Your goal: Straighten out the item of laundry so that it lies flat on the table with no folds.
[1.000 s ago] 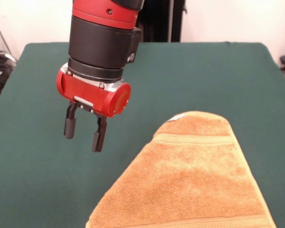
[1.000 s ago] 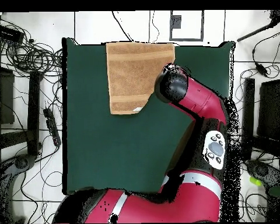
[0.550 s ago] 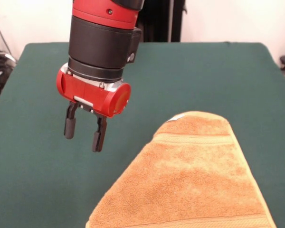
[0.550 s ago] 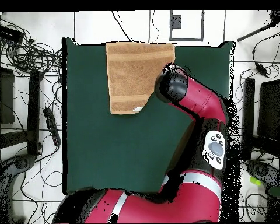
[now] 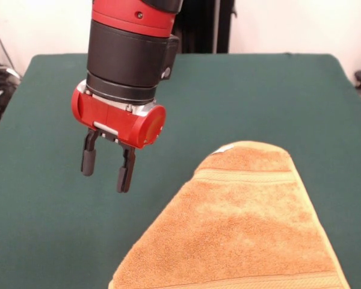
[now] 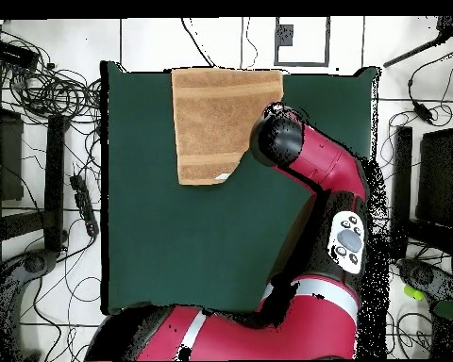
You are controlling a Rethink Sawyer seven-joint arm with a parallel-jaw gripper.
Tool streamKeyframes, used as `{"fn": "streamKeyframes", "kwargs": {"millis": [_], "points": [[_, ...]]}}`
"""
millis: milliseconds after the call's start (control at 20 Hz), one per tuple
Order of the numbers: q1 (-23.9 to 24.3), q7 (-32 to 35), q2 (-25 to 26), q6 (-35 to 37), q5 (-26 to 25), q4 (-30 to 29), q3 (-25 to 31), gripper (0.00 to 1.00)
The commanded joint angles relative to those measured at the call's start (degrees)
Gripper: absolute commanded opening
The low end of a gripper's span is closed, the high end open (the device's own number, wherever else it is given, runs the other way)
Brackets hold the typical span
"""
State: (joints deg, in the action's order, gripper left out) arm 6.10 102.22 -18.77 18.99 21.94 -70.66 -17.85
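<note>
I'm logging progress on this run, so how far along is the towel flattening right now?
Mostly done: the orange-tan terry towel lies spread on the dark green cloth table, its main area smooth. In hand: nothing; the robot's hand hangs open above bare cloth beside the towel. Left: in the overhead view one corner near the arm looks turned over, showing a white tag, so that fold needs opening out.

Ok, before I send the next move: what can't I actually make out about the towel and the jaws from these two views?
- Front view: the towel's near edge and corners are cut off by the picture's bottom edge.
- Overhead view: the arm's wrist covers the towel's corner beside it, and hides the gripper entirely.
- Front view: the gripper shows open jaws, but its height above the table cannot be judged.
- The folded corner's underside is hidden in both views.
</note>
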Motion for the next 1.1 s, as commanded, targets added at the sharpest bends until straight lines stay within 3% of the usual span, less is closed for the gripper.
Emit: {"fn": "streamKeyframes", "kwargs": {"millis": [50, 1100], "points": [[-1.2, 7.5, 2.4, 0.2, -1.8, -3.5, 7.0, 1.0], [-1.2, 9.0, 3.2, 0.5, -2.0, -1.9, 6.9, 1.0]]}}
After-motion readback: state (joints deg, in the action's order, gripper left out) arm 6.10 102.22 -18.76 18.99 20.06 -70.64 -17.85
